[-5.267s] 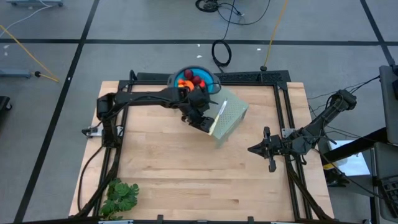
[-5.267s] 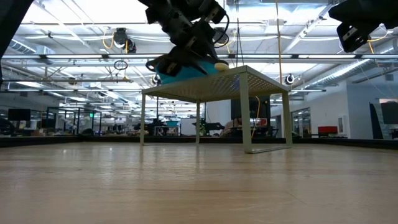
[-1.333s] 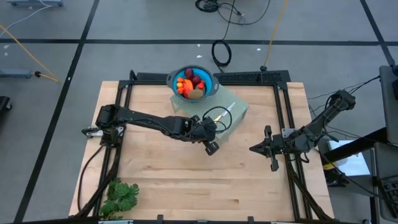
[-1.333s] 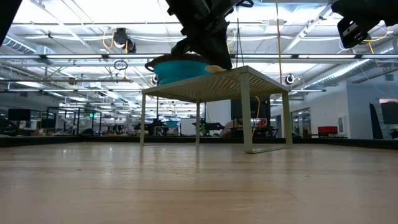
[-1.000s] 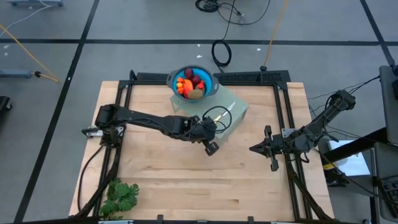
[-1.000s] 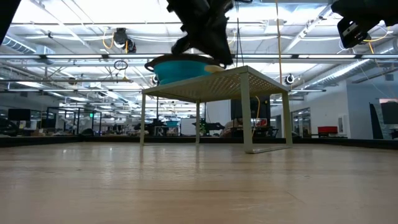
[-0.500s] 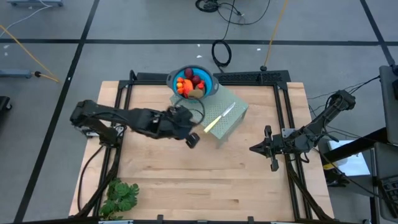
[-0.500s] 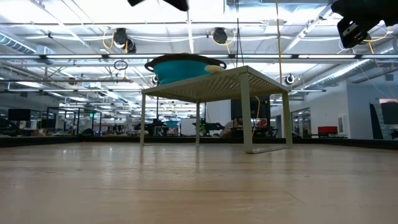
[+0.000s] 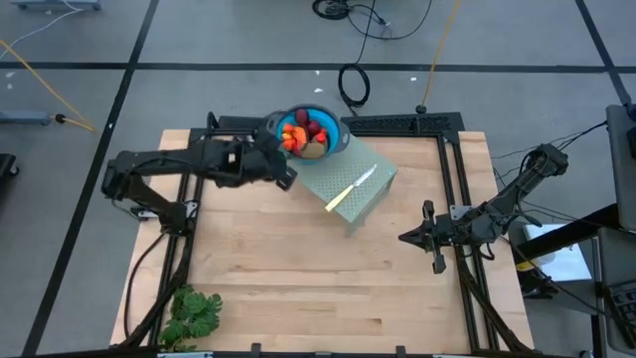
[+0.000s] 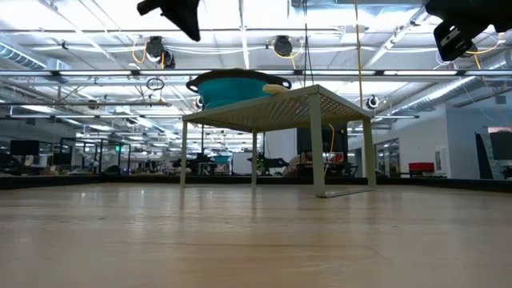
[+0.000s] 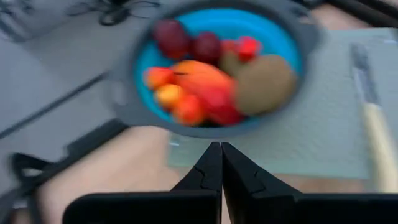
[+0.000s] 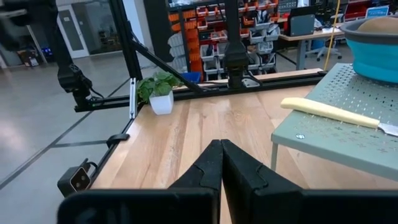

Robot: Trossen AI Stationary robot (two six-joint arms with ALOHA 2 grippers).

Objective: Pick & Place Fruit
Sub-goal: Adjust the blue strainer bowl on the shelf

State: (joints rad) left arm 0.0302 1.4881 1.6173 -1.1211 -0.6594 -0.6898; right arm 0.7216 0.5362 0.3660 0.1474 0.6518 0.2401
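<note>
The fruit [image 11: 211, 74] lies heaped in a blue bowl with a grey rim [image 9: 310, 134]: dark red balls, an olive-brown oval, orange-red pieces. The bowl stands on the far corner of a pale green perforated stand [image 9: 353, 184]; it also shows in the low view, bowl [image 10: 238, 85] on stand [image 10: 280, 108]. My left gripper [image 9: 287, 179] is shut and empty, hovering just left of the bowl, fingertips [image 11: 221, 147] pointing at its rim. My right gripper [image 9: 405, 239] is shut and waits by the table's right edge, its fingertips [image 12: 221, 144] together.
A yellow-handled knife [image 9: 348, 189] lies on the stand beside the bowl. A leafy green bunch [image 9: 192, 313] sits at the table's near left corner. A black rail frame [image 9: 397, 123] runs along the far and side edges. Bare wood [image 9: 298, 278] spreads before the stand.
My left gripper has drawn back from the stand's near side, swinging toward the table's left and then toward the far edge, and now hangs beside the bowl's left rim. Bowl and fruit have stayed where they were; the knife has turned on the stand.
</note>
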